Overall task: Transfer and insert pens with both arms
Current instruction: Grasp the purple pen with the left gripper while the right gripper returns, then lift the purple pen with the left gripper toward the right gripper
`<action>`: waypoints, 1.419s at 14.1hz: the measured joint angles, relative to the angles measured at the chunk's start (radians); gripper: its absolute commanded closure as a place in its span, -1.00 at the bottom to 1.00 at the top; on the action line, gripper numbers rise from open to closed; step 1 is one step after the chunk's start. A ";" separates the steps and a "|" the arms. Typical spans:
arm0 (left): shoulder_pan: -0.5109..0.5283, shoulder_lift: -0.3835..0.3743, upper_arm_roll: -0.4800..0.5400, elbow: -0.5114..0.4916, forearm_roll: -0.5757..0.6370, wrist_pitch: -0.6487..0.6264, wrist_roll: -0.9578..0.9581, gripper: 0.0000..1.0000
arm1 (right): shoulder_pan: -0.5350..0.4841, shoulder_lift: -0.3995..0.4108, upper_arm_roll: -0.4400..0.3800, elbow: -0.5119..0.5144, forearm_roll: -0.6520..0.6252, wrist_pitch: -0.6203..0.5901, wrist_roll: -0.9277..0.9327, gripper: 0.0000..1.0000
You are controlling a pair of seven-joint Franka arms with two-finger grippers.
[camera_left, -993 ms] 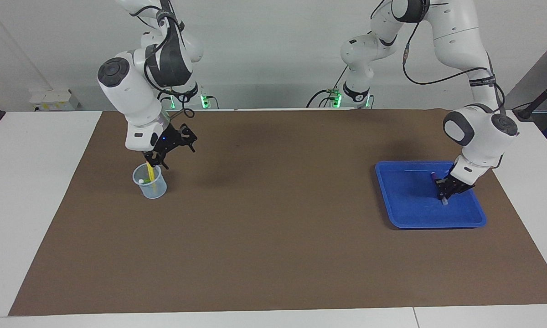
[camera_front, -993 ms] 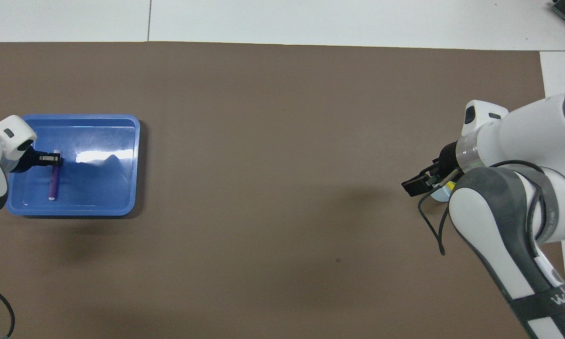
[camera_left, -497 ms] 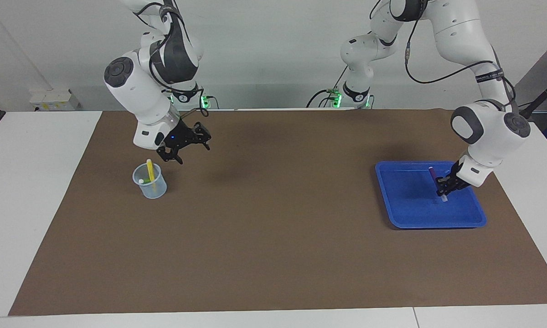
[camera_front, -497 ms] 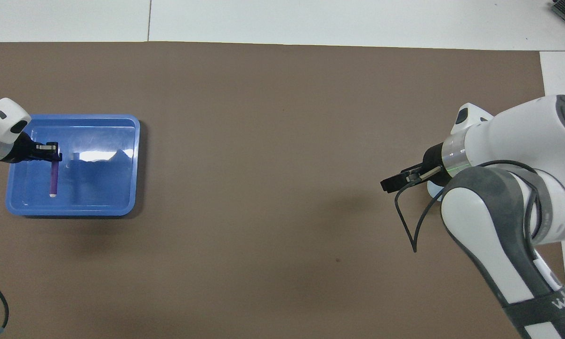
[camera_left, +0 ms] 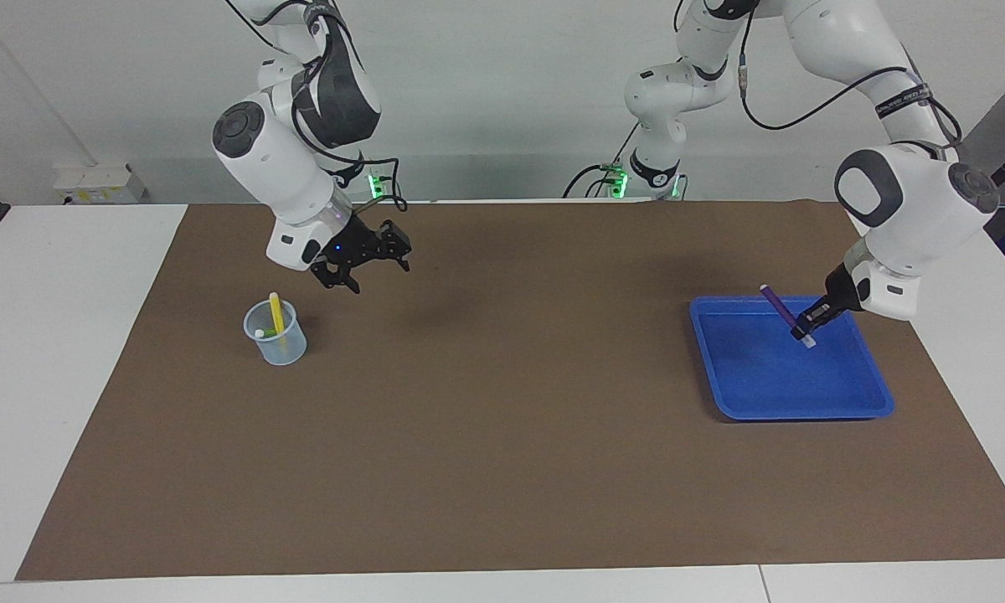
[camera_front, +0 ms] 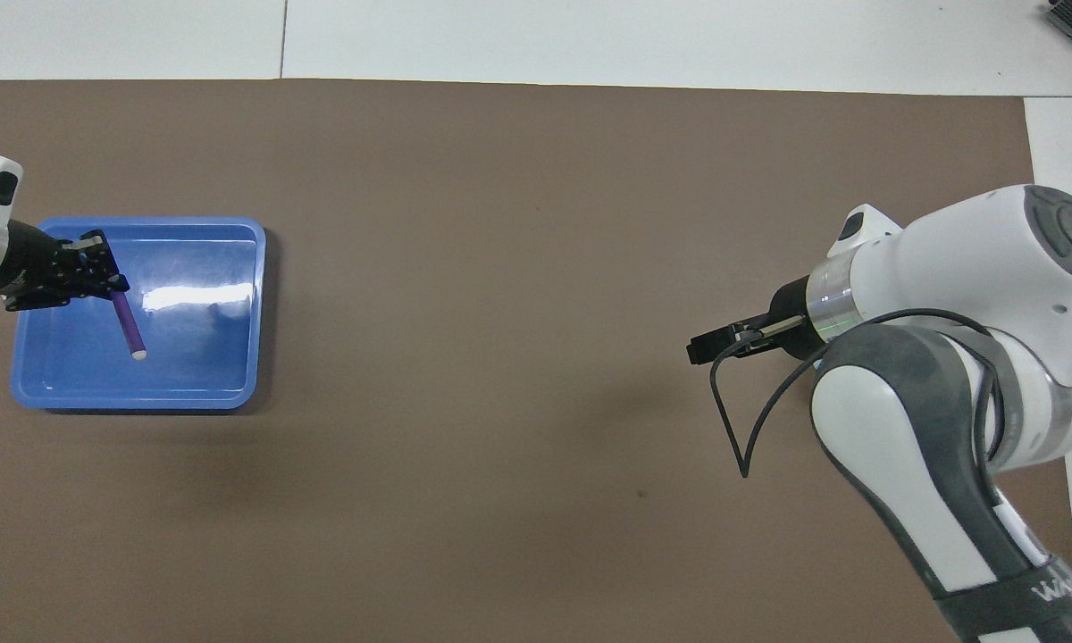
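My left gripper [camera_left: 807, 328] is shut on the purple pen [camera_left: 776, 304] near its pale cap end. It holds the pen tilted in the air over the blue tray [camera_left: 804, 412]. The overhead view shows the same gripper [camera_front: 107, 284], pen [camera_front: 129, 325] and tray [camera_front: 143, 402]. My right gripper [camera_left: 375, 270] is open and empty, raised over the mat beside the clear cup [camera_left: 278, 345], toward the table's middle. The yellow pen [camera_left: 275, 311] stands in the cup and the green pen [camera_left: 268, 335] leans low inside it. In the overhead view my right gripper [camera_front: 702, 346] shows, and my right arm hides the cup.
A brown mat [camera_left: 502, 435] covers most of the white table. The white bases of my two arms, with green lights [camera_left: 655, 172], stand at one table edge. The tray holds nothing else.
My left gripper has lifted the purple pen off the tray floor and tilted it. My right gripper has moved away from the cup, leaving the yellow pen in it, toward the table's middle.
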 measured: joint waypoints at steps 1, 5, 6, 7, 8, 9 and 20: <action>-0.006 -0.024 -0.002 0.000 -0.032 -0.020 -0.076 1.00 | 0.008 -0.001 0.000 0.002 0.034 0.001 0.033 -1.00; -0.010 -0.121 -0.020 0.001 -0.182 -0.076 -0.383 1.00 | 0.015 -0.013 0.001 0.011 0.209 0.002 0.146 -1.00; -0.015 -0.139 -0.021 0.000 -0.219 -0.085 -0.450 1.00 | 0.023 -0.017 0.000 0.020 0.249 0.003 0.190 -1.00; -0.021 -0.156 -0.023 0.000 -0.255 -0.092 -0.519 1.00 | 0.037 -0.020 0.001 0.032 0.282 0.008 0.247 -1.00; -0.028 -0.171 -0.024 -0.001 -0.293 -0.095 -0.588 1.00 | 0.054 -0.023 0.001 0.044 0.306 0.025 0.311 -1.00; -0.035 -0.183 -0.026 -0.002 -0.333 -0.096 -0.649 1.00 | 0.076 -0.026 0.001 0.056 0.328 0.054 0.372 -1.00; -0.123 -0.306 -0.029 -0.147 -0.583 -0.072 -0.905 1.00 | 0.365 -0.023 0.005 0.065 0.408 0.465 0.886 -1.00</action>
